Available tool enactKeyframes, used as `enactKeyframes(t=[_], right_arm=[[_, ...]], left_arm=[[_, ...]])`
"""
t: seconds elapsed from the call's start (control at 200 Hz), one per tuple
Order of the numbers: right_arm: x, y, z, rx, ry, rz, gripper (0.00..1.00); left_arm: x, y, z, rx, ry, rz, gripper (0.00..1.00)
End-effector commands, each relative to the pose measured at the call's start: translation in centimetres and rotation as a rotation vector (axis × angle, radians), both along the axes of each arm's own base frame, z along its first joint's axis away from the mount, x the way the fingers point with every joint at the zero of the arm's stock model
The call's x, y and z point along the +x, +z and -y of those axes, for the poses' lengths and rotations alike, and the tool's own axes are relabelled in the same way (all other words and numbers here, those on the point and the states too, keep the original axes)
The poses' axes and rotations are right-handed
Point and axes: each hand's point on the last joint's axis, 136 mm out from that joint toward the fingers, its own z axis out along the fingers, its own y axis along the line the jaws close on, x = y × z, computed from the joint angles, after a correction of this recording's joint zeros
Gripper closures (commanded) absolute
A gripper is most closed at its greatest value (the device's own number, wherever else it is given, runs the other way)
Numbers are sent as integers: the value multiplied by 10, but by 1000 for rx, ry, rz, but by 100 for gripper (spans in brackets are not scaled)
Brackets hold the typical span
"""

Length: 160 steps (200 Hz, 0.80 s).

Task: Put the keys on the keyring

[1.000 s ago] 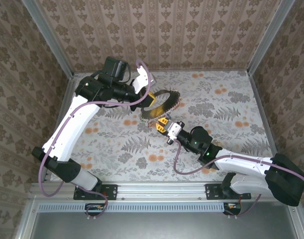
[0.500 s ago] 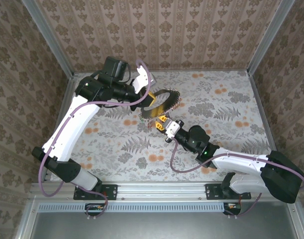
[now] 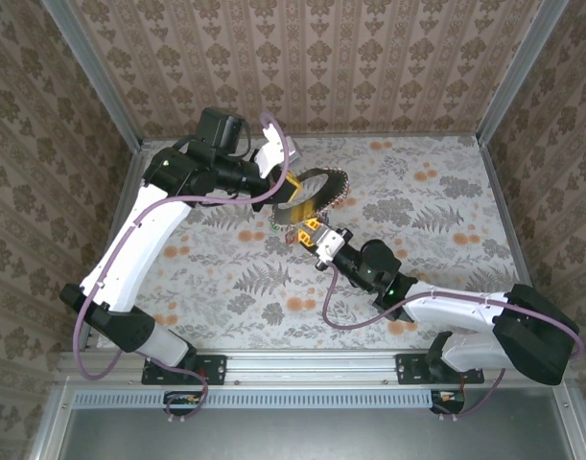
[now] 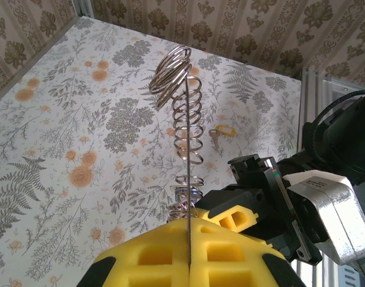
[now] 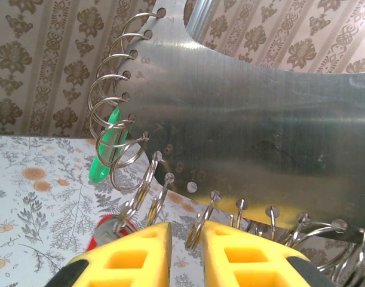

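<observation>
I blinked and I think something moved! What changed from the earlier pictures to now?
The right gripper crept forward and a little to the left, closer to the near edge of the keyring. Nothing was visibly grabbed or let go. The left gripper stayed where it was, shut on the keyring, and the keyring did not move.

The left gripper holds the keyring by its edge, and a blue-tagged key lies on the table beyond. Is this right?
The key is yellow-tagged, not blue; the left wrist view shows it. The left gripper does hold the keyring by its edge.
</observation>
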Motion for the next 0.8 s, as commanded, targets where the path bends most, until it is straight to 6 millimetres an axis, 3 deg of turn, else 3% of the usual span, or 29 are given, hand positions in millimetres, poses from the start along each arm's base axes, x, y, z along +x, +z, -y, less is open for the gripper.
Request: enactKeyframes(t=[0.0, 0.795], right_arm=[[4, 23, 4, 61, -38, 51, 80], [4, 33, 5, 121, -41, 77, 85]], left_arm=[[-13, 24, -1, -64, -13, 40, 100], [-11, 24, 1, -77, -3, 40, 100]])
